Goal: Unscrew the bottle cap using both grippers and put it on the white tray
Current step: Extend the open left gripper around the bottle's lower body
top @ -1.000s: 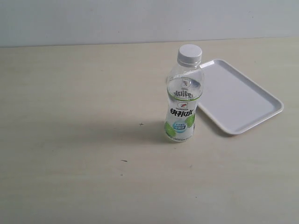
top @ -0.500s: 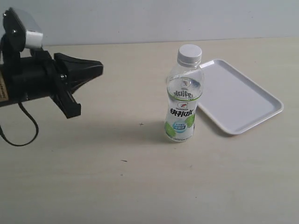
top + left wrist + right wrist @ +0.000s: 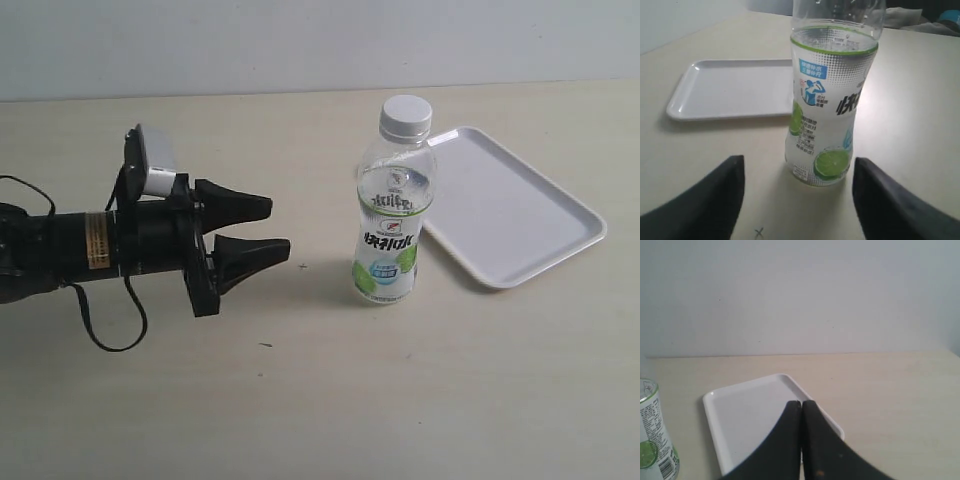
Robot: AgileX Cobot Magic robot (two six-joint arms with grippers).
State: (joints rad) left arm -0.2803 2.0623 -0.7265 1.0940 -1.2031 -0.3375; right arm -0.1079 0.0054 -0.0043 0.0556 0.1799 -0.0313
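Observation:
The clear bottle (image 3: 392, 225) with its white-and-green label stands upright on the table, the white ribbed bottle cap (image 3: 406, 116) screwed on its neck. The white tray (image 3: 505, 205) lies flat just to its right. My left gripper (image 3: 280, 226) is open to the left of the bottle, jaws pointing at its lower body with a gap of table between. In the left wrist view the bottle (image 3: 830, 100) stands ahead of the spread fingers (image 3: 715, 200), and the cap is out of frame. My right gripper (image 3: 801, 404) is shut on nothing, pointing toward the tray (image 3: 747, 422), and does not show in the exterior view.
The bottle and tray rest on a pale wooden table (image 3: 200, 400) backed by a light wall. A small dark cross mark (image 3: 302, 266) lies on the table between the left gripper and the bottle. A cable loops under the left arm (image 3: 110, 335).
The left arm has come into view from the left, dropped lower and moved right toward the bottle, with its jaws now visibly spread. Bottle, cap and tray have not moved.

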